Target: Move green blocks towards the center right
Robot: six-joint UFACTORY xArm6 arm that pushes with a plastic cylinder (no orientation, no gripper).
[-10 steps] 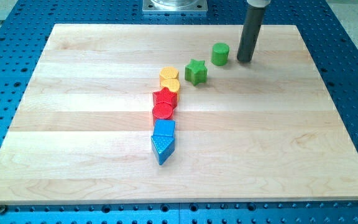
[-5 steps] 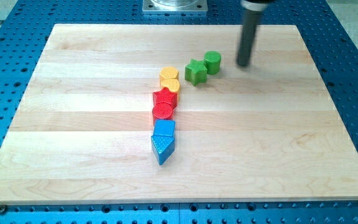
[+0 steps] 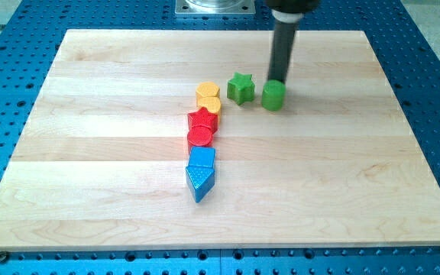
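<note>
A green cylinder [image 3: 273,95] stands on the wooden board [image 3: 342,176], right of centre near the view's top. A green star [image 3: 240,88] sits just to its left, a small gap apart. My tip [image 3: 278,81] is right behind the green cylinder, at its top edge, touching or nearly touching it. The rod rises from there to the view's top edge.
A column of blocks runs down from the green star's lower left: a yellow heart [image 3: 208,96], a red star [image 3: 203,118], a red cylinder [image 3: 200,137], a blue square block [image 3: 202,156] and a blue triangle [image 3: 198,182]. A metal mount [image 3: 215,7] sits above the board.
The rod moved left and came in behind the green cylinder. The cylinder first slid down-left against the star, then moved right and towards the view's bottom, off the star. The star barely moved.
</note>
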